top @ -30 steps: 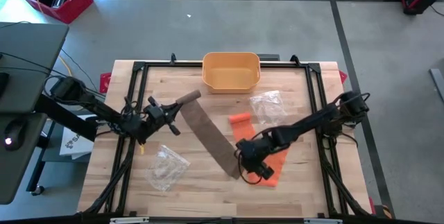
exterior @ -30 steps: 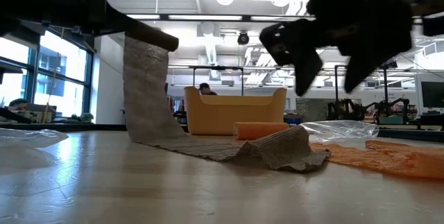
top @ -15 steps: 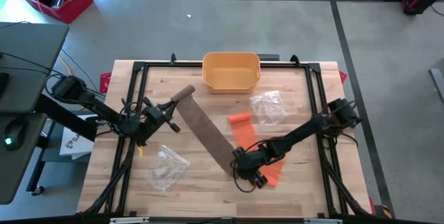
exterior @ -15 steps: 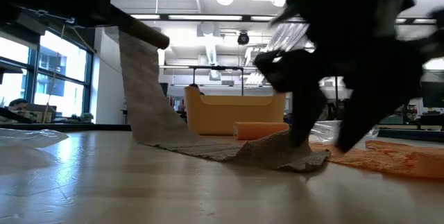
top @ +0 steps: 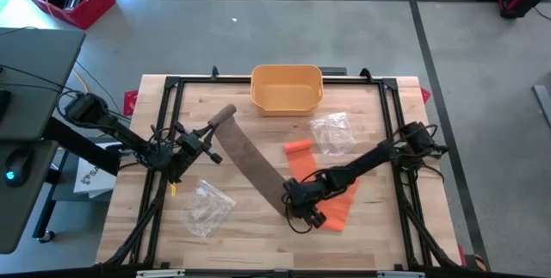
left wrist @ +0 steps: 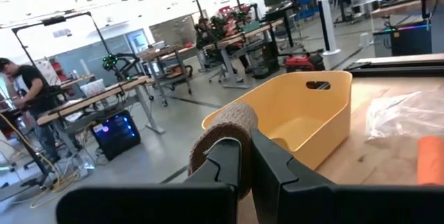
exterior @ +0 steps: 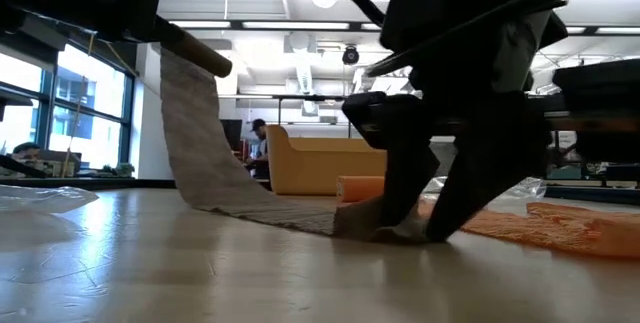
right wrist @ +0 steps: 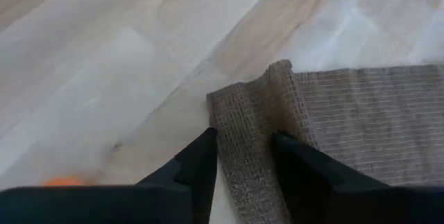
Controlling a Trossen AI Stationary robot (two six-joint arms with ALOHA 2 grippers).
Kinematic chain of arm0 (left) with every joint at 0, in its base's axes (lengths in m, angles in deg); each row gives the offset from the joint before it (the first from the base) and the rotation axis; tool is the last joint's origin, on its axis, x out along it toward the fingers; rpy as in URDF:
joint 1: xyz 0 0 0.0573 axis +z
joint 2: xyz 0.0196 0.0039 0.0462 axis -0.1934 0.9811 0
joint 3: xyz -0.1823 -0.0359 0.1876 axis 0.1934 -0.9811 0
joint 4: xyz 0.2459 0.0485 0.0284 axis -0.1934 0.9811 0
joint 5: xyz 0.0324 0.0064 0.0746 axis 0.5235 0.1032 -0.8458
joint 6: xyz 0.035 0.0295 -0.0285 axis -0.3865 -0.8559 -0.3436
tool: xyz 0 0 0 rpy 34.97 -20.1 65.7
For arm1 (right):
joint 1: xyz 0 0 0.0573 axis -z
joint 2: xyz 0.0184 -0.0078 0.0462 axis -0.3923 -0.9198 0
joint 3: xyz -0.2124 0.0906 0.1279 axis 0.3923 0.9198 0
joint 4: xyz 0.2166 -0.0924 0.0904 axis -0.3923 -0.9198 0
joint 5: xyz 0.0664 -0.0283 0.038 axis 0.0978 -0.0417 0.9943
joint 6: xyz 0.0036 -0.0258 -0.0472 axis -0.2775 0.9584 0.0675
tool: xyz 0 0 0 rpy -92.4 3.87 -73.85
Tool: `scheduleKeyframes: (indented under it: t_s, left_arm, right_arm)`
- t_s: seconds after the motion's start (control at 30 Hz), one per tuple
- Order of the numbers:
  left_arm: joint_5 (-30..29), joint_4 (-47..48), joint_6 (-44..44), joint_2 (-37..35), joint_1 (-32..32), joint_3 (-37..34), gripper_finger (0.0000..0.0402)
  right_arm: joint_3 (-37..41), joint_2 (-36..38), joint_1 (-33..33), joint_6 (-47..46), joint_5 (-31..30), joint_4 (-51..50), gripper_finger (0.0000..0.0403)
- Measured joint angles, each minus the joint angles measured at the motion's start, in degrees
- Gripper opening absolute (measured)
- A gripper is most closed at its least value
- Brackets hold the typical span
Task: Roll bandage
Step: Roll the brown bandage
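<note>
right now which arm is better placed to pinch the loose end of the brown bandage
The right. Its tool is down at the table with open fingers straddling the puckered free end of the brown bandage. The left tool is shut on the rolled end, raised off the table, so it is occupied.

Two bandages, brown [top: 250, 159] and orange [top: 301, 149], two plastic bags [top: 331, 132] [top: 205, 207], one yellow bin [top: 287, 88].

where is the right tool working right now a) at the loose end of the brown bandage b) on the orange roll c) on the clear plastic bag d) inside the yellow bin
a: the right tool has its fingers down at the bunched free end of the brown bandage, one on each side of the fold, while the left tool holds the rolled end up.
</note>
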Motion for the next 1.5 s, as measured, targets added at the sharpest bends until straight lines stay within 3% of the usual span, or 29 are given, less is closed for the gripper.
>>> scheduleKeyframes:
  t_s: [0.23,0.43,0.6,0.8,0.97,1.07,1.23,1.4,1.5]
  left_arm:
    - [0.1,-0.4,2.9,0.0,-0.7,0.0,0.0006]
    - [5.6,0.4,4.6,-0.1,-0.9,0.0,0.0003]
    - [14.9,8.0,15.0,0.6,-1.5,0.9,0.0003]
    - [18.9,28.2,33.8,4.3,-3.3,5.3,0.0003]
    - [28.7,33.5,46.4,11.4,-4.0,8.3,0.0003]
    - [32.7,33.5,52.5,16.9,-5.8,10.1,0.0003]
    - [39.8,32.4,59.5,27.4,-8.5,15.9,0.0003]
    - [49.3,30.2,61.9,34.4,-12.2,23.1,0.0003]
    - [51.6,26.5,62.6,35.9,-15.3,26.1,0.0002]
  right_arm:
    - [-0.1,-0.6,0.6,-1.3,-1.5,1.0,0.0011]
    - [-2.5,14.9,-1.1,-5.4,-8.3,-9.7,0.0003]
    - [-10.5,27.8,-6.1,-6.1,-18.6,-19.9,0.0002]
    - [-22.2,37.4,-11.6,0.6,-33.7,-18.8,0.0001]
    - [-31.4,39.4,-12.0,12.3,-35.6,-11.5,0.0001]
    - [-36.9,39.5,-10.0,17.2,-35.7,-9.9,0.0001]
    - [-40.4,39.1,-2.4,17.5,-36.3,-12.2,0.0000]
    - [-38.9,39.0,9.6,10.8,-34.6,-19.8,0.0000]
    - [-35.6,37.7,17.1,4.6,-28.2,-25.5,0.0000]
